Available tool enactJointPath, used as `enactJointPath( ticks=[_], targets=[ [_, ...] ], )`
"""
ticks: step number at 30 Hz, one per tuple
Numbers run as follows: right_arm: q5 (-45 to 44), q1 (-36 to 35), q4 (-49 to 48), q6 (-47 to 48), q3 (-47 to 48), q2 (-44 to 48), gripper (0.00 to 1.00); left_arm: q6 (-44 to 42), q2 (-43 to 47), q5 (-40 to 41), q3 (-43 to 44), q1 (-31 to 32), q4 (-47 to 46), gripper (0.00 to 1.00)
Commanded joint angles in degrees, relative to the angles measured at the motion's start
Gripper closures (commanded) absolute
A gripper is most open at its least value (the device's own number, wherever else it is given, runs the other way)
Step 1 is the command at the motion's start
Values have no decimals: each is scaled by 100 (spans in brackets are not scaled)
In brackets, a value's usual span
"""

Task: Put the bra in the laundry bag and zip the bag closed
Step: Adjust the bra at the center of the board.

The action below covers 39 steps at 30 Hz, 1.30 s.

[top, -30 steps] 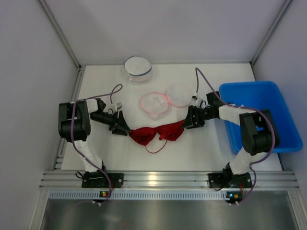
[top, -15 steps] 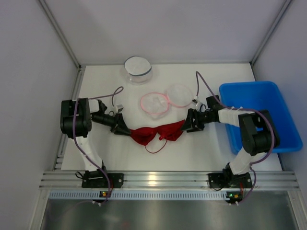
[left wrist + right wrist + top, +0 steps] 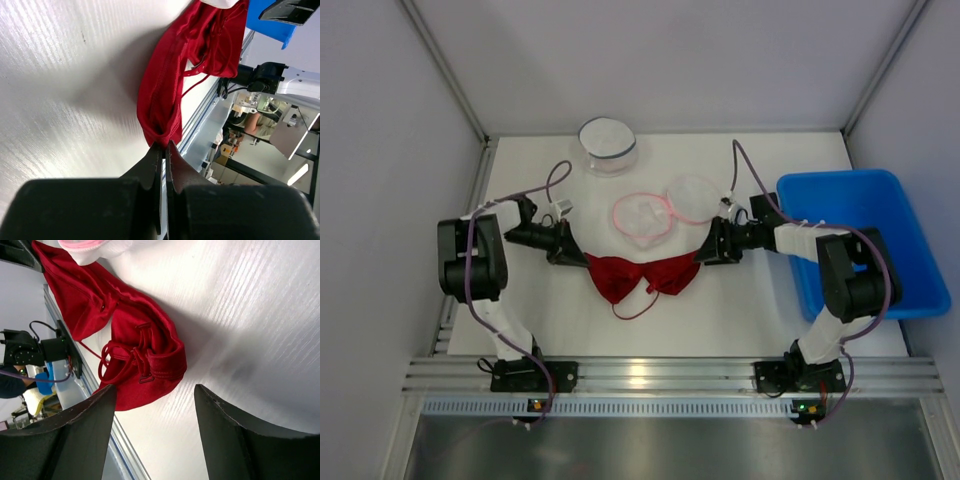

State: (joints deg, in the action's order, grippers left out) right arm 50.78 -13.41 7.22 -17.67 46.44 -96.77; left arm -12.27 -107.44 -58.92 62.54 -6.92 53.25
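Note:
The red bra (image 3: 642, 276) lies bunched on the white table, just in front of the laundry bag (image 3: 645, 216), a round white mesh case with a pink rim lying open in two halves. My left gripper (image 3: 582, 259) is shut on the bra's left end; in the left wrist view the fabric (image 3: 167, 85) is pinched at the fingertips (image 3: 164, 146). My right gripper (image 3: 703, 254) stands open at the bra's right end. The right wrist view shows the cup and straps (image 3: 130, 350) a little ahead of the gripper (image 3: 155, 392), not touching it.
A blue bin (image 3: 880, 205) stands at the right, beside the right arm. A second round white mesh case with a dark rim (image 3: 608, 146) sits at the back of the table. Grey walls enclose the sides and back.
My left gripper has closed on the bra's left end and raised it slightly. The right gripper has barely moved.

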Motion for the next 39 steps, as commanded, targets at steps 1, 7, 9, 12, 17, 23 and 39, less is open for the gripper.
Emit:
enactJointPath(
  ticks=[1, 7, 9, 12, 17, 23, 39],
  targets=[
    [195, -56, -485, -140, 200, -17, 35, 49, 407, -68, 205, -3, 71, 100],
    [265, -74, -652, -105, 199, 27, 27, 584, 619, -155, 390, 32, 71, 100],
    [335, -127, -670, -96, 217, 9, 28, 778, 645, -312, 521, 111, 71, 100],
    [371, -285, -889, -79, 252, -8, 34, 1024, 654, -410, 724, 278, 71, 100],
    [362, -513, -1056, -61, 305, -78, 47, 1455, 523, -489, 1005, 892, 71, 100],
    [423, -584, -1258, -149, 340, -96, 61, 2009, 294, -525, 1417, 1403, 80, 100],
    [766, -610, -1434, -272, 217, -114, 55, 3801, -409, -42, 1823, 2897, -1378, 100]
  ],
)
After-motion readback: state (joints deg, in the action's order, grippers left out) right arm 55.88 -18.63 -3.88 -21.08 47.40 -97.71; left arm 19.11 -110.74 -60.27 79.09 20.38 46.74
